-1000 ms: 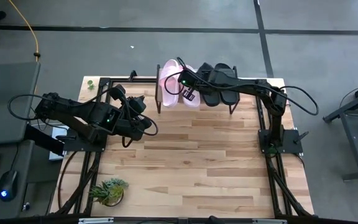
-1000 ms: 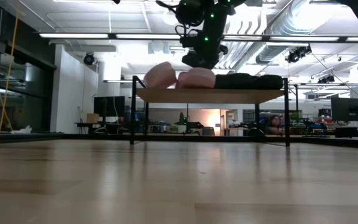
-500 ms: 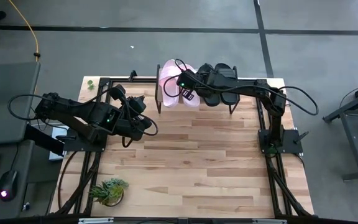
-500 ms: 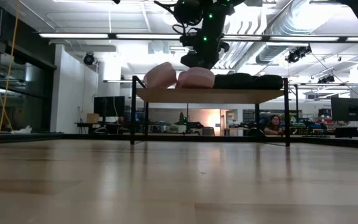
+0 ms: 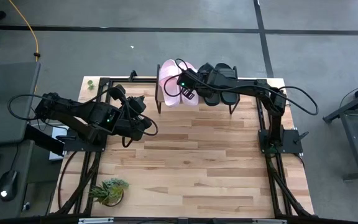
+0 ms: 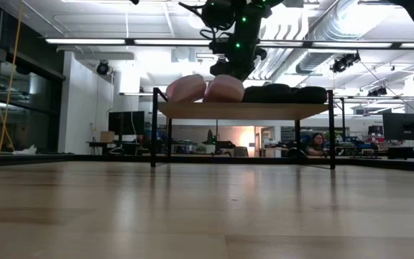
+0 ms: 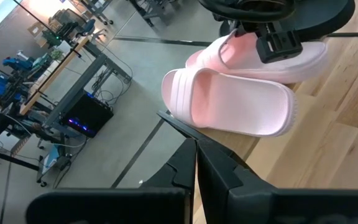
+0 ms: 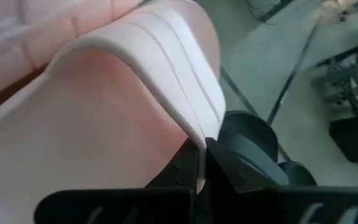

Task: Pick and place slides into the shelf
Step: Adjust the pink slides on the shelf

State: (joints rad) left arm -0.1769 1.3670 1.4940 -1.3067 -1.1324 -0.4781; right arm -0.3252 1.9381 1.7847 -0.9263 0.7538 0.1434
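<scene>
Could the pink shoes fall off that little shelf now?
Maybe. The right gripper is shut on the strap of a pink slide on the shelf; if the arm pulls away without letting go, it could drag the slide off. The other pink slide sits by the shelf's end and sticks out past its edge, so a bump might tip it.

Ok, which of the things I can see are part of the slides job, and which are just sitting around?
Part of the job:
- two pink slides on the shelf
- two black slides on the shelf
- the shelf
- right gripper, jaws shut, at a pink slide's strap
- left gripper, jaws shut, waiting over the table

Lying about:
- small potted plant
- small green thing at the table corner
</scene>
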